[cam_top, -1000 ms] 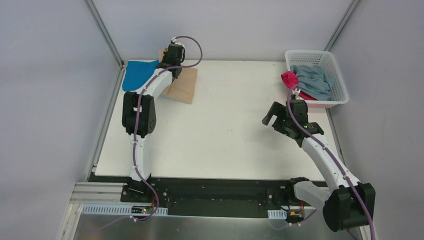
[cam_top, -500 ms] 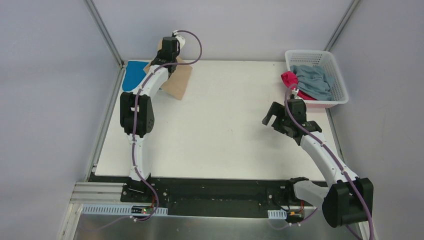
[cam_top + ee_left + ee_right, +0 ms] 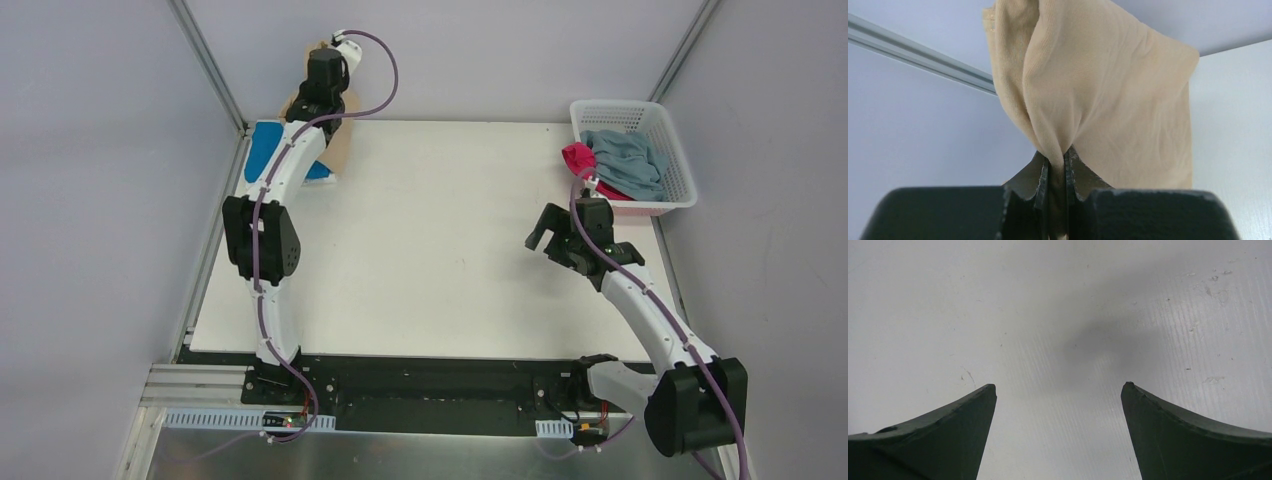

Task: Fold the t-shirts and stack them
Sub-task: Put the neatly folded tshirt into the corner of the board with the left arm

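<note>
I am clenching my left claw [image 3: 1057,163] on a bunched fold of the tan shirt [image 3: 1108,100], holding it hanging at the back-left corner of the table. The blue shirt [image 3: 262,150] is lying flat beneath it on the surface [image 3: 450,250]. My right claw [image 3: 1058,385] is hanging released, jaws wide, just near-left of the basket. The grey shirt [image 3: 625,160] and pink shirt [image 3: 577,156] are sitting crumpled in the basket. Judging: blue placed, tan going onto it, two untouched; under half done.
</note>
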Tool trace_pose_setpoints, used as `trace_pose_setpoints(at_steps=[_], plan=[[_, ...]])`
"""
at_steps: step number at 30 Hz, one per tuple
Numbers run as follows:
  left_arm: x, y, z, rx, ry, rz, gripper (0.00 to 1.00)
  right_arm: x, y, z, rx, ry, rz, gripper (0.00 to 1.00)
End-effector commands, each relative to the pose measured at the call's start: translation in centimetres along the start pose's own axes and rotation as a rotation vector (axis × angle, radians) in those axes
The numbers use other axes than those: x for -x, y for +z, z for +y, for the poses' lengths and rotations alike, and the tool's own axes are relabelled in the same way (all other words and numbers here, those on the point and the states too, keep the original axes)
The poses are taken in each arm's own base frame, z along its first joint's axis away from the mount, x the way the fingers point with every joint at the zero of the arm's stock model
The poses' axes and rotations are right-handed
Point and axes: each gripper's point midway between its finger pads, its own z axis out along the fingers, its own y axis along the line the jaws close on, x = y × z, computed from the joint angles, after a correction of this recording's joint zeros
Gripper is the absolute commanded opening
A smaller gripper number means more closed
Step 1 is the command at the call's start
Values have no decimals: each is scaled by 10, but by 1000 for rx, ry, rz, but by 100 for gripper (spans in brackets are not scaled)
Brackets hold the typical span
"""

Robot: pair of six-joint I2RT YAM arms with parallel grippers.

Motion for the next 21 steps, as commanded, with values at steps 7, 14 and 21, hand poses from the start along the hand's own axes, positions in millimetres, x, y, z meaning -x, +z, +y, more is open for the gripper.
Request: trace_pose_setpoints(at_steps=[7,14,21], plan=[[47,-35,61,37,-129,-121,0,14,-6,-2,-8,6,-65,100],[-2,-1,44,-36,-201,-27,0,14,-2,-4,-30,3,-56,99],[-50,49,53,-3,-231,61,0,16,4,-12,-82,-5,-51,100]])
